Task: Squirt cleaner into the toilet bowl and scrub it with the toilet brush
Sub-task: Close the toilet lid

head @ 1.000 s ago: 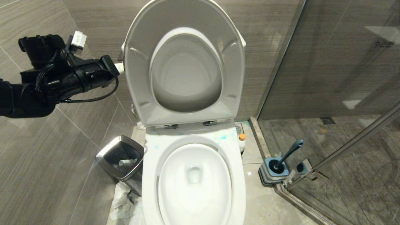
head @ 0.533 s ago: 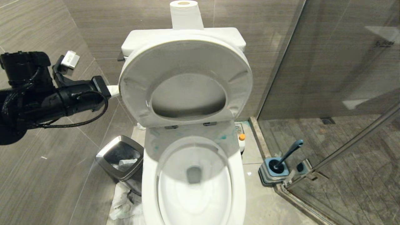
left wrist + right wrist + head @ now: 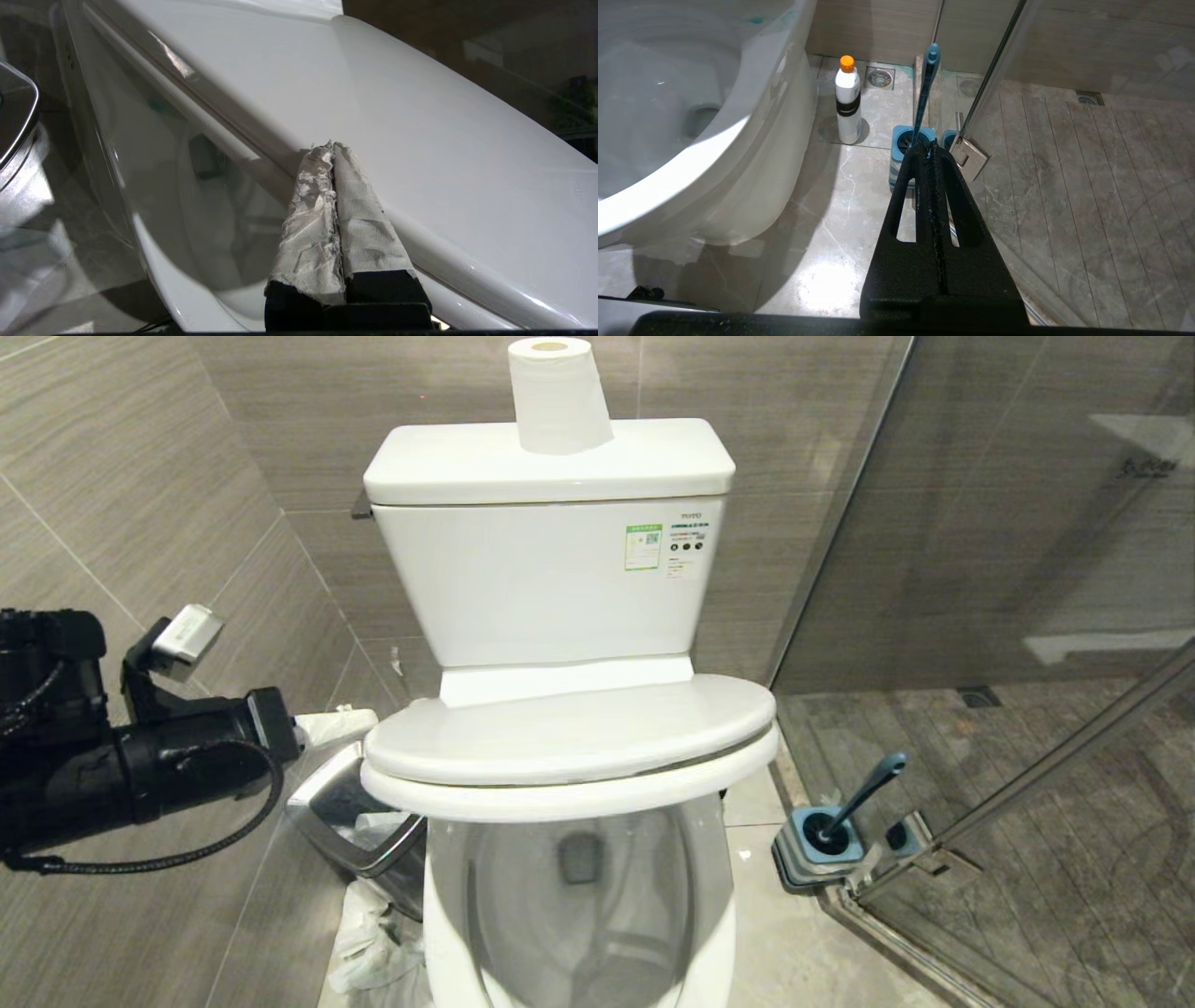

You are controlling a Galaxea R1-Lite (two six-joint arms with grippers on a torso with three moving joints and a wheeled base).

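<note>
Grey-tiled bathroom; right hand (image 3: 934,154) pressed together, empty; only its view shows cleaner (image 3: 848,100) beside toilet bowl (image 3: 752,135).

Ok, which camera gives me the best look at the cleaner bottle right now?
The right wrist view. The cleaner bottle stands upright on the floor in full, orange cap to base, between the toilet bowl and the brush holder. In the head view the lowered seat hides it, and the left wrist view does not take it in.
</note>
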